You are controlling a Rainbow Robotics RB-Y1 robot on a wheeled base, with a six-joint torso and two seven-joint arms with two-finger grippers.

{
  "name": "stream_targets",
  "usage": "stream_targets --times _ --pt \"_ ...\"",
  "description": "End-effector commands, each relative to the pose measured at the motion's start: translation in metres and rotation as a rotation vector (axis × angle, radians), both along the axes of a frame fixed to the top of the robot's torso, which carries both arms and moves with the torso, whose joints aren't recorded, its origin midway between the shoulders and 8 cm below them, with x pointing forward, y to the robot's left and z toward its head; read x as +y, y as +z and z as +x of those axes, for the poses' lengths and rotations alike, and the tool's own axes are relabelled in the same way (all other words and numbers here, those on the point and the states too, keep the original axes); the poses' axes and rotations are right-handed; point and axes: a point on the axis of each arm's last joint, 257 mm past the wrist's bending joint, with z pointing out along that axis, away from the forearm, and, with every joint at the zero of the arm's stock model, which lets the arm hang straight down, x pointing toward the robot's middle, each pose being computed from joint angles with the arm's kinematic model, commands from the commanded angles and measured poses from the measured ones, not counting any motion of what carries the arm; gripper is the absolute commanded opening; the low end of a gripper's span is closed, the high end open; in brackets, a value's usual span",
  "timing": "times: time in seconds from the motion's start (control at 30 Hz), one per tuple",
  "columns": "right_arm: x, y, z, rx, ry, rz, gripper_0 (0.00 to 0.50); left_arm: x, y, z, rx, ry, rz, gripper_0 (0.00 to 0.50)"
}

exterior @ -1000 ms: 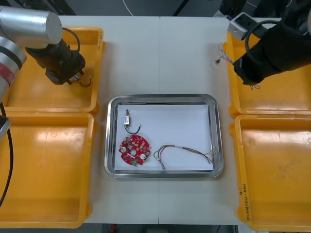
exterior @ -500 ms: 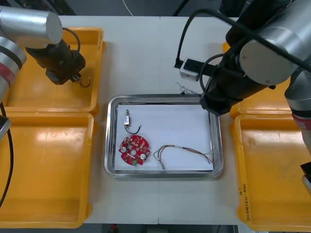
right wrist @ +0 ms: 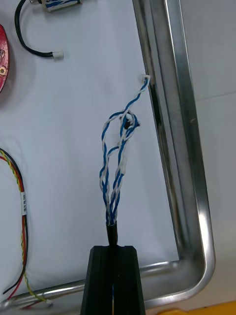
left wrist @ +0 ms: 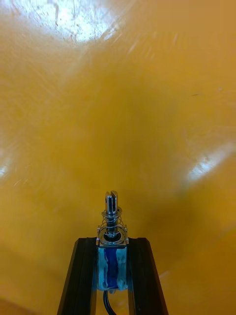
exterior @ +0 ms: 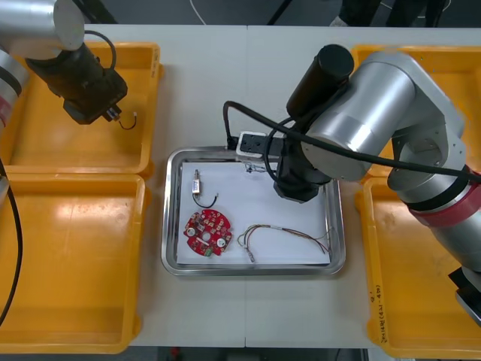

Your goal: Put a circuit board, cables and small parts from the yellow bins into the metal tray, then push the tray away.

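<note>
Light table (exterior: 225,75), right claw (right wrist: 116,248) clamps blue-white cable (right wrist: 120,147) over tray (right wrist: 169,98), left claw (left wrist: 112,242) clamps small metal part (left wrist: 112,216)

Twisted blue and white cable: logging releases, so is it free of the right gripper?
No, the right gripper is shut on one end of the twisted blue and white cable, over the metal tray.

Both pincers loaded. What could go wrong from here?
The blue and white cable in the right pincer has its tip close to the tray rim; released here, it may drape over the rim.
The left pincer holds a small metal part over a yellow bin; it could slip in transit.
</note>
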Motion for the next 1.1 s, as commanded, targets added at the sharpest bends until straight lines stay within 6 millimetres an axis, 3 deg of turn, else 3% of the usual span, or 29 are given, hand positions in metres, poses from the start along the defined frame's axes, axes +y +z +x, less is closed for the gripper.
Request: stream_targets --times 0.03,0.57,0.8,1.03,1.07,1.1 --pt "0.024 0.004 0.006 -0.064 0.089 -0.037 0.000 0.026 0.048 0.000 -0.052 0.031 -0.012 0.000" --pt "0.014 -0.028 0.030 -0.060 0.112 -0.090 0.000 0.038 0.107 -0.034 -0.037 -0.006 0.061 0.000" --pt "0.011 -0.041 0.030 -0.046 0.119 -0.109 0.000 0.034 0.126 -0.055 -0.020 -0.039 0.102 0.000" --pt "0.011 -0.048 0.031 -0.046 0.130 -0.122 0.046 0.022 0.138 -0.071 -0.009 -0.091 0.123 0.001" --pt "0.011 -0.049 0.032 -0.052 0.134 -0.123 0.088 0.016 0.139 -0.071 -0.012 -0.108 0.116 0.001" --pt "0.011 -0.049 0.034 -0.062 0.136 -0.120 0.169 0.012 0.141 -0.072 -0.017 -0.121 0.110 0.000"
